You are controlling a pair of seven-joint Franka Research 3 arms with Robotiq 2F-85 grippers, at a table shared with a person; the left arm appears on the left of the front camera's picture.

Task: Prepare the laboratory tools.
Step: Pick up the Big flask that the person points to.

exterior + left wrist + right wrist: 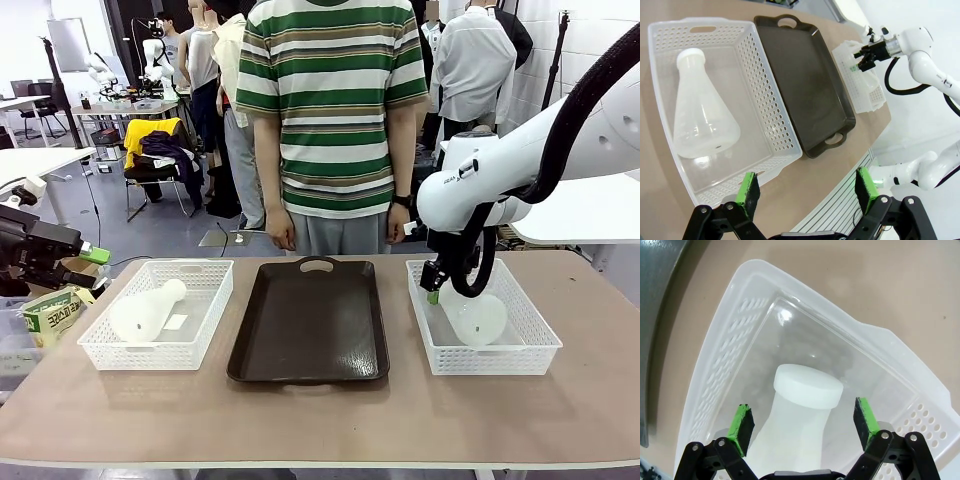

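Right side first: the right gripper [435, 292] is down at the far left corner of the right basket [520, 352], jaws spread wide and holding nothing. In its wrist view the right flask [807, 390] sits square between the green pads, capped neck in the middle and clear air on both sides. That flask seems to lie on its side with its wide base toward the near right of the basket and its neck running up toward the far left, right under the gripper. So the long axis runs roughly along the fingers' line of sight and the pads straddle the neck across it. My read: this arm is lined up for a neck grasp and only needs to close, though I can't tell whether the pads are level with the neck yet. Over on the left, the left flask [145, 312] lies on its side in the left basket [150, 358], neck toward the far right. The left gripper [806, 192] hangs open and empty, well off from it at the table's left edge. The tray [310, 320] waits bare between the baskets, with the person [335, 120] standing behind it.
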